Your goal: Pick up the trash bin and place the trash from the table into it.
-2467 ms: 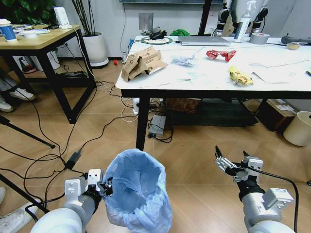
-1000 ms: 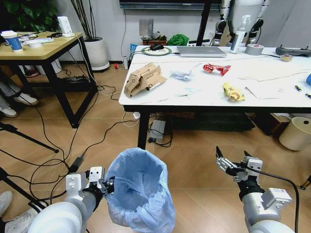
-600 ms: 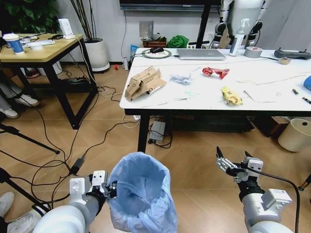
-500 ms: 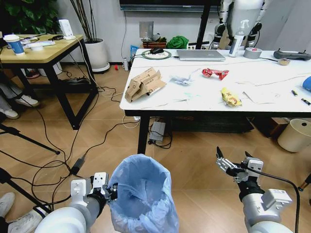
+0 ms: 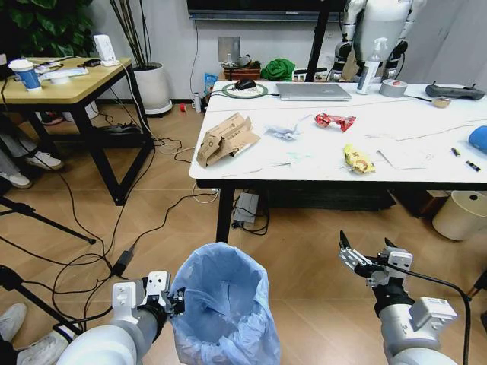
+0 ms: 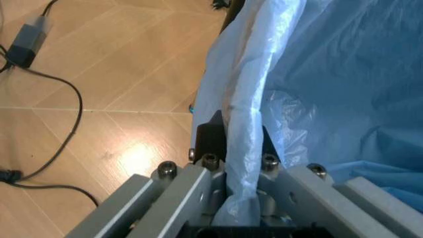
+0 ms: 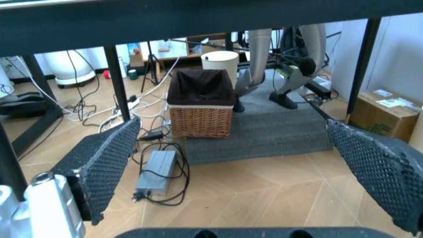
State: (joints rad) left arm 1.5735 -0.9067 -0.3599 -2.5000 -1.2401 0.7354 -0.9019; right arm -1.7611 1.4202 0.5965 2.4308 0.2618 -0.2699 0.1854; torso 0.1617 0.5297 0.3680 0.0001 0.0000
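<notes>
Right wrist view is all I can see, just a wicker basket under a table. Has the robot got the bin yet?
Observer: Yes. The left gripper is shut on the rim of the small round trash bin lined with a crinkled light-blue plastic bag.
Operator: What's on top of the table?
Observer: A torn brown cardboard box lies near the left corner of the white marble-look table.
Operator: Any sweet wrappers?
Observer: A red wrapper and a yellow wrapper.

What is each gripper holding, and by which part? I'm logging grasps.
Left gripper pinches the trash bin by its bag-lined rim. Right gripper is open, holding nothing.
</notes>
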